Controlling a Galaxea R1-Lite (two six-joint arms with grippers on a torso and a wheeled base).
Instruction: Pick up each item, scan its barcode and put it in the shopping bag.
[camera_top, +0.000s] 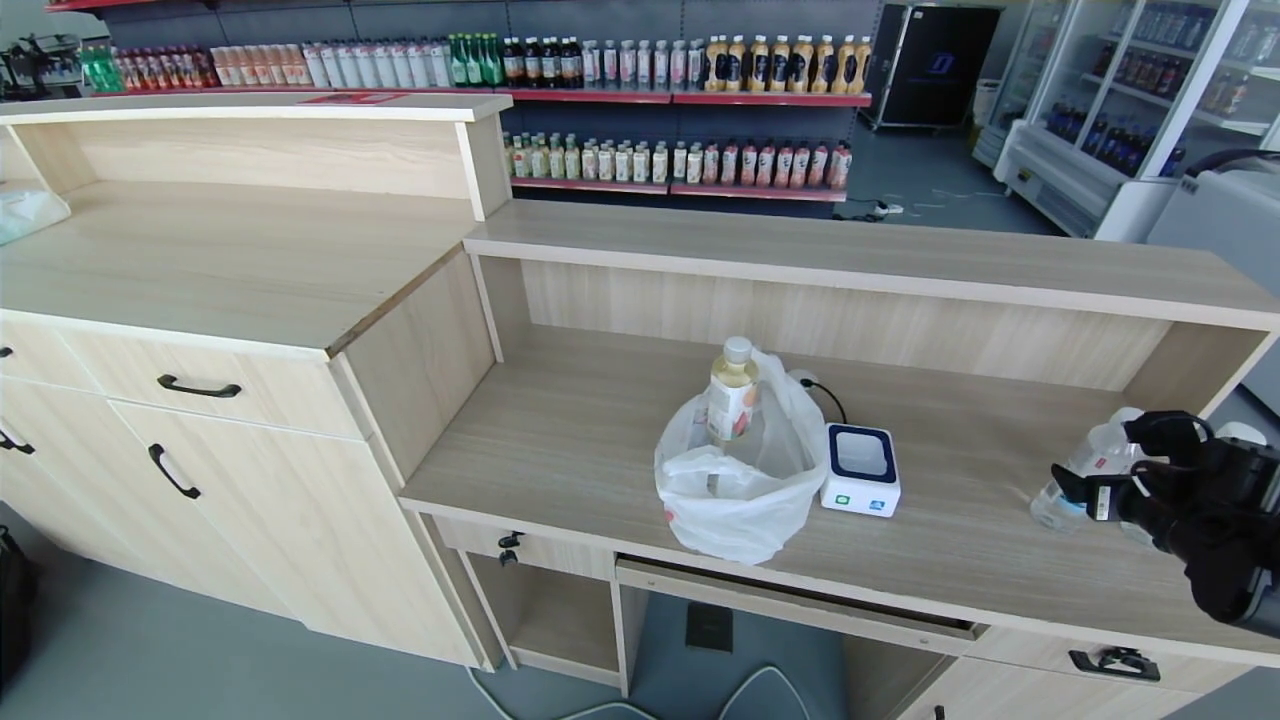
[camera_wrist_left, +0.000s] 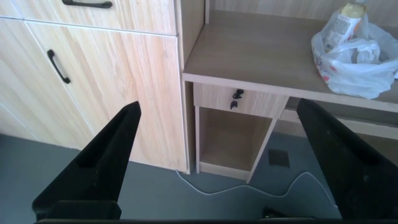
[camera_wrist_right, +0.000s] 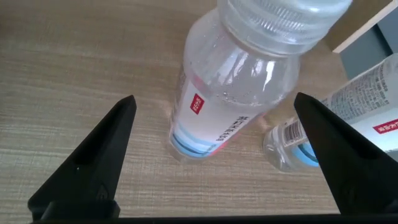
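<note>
On the counter (camera_top: 560, 430), at its right end, the right gripper (camera_top: 1120, 465) holds its fingers wide apart on either side of a standing water bottle (camera_wrist_right: 217, 93); a second bottle (camera_wrist_right: 336, 118) stands just beside; the bag (camera_top: 735, 490), holding a tea bottle (camera_top: 733, 395), sits mid-counter beside the scanner (camera_top: 861, 468); the left gripper (camera_wrist_left: 217, 109) hangs spread wide off the counter, near the cabinet (camera_wrist_left: 112, 81).

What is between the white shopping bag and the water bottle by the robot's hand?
The small white scanner, right beside the shopping bag; after it, bare counter up to the water bottle. The head view shows this.
</note>
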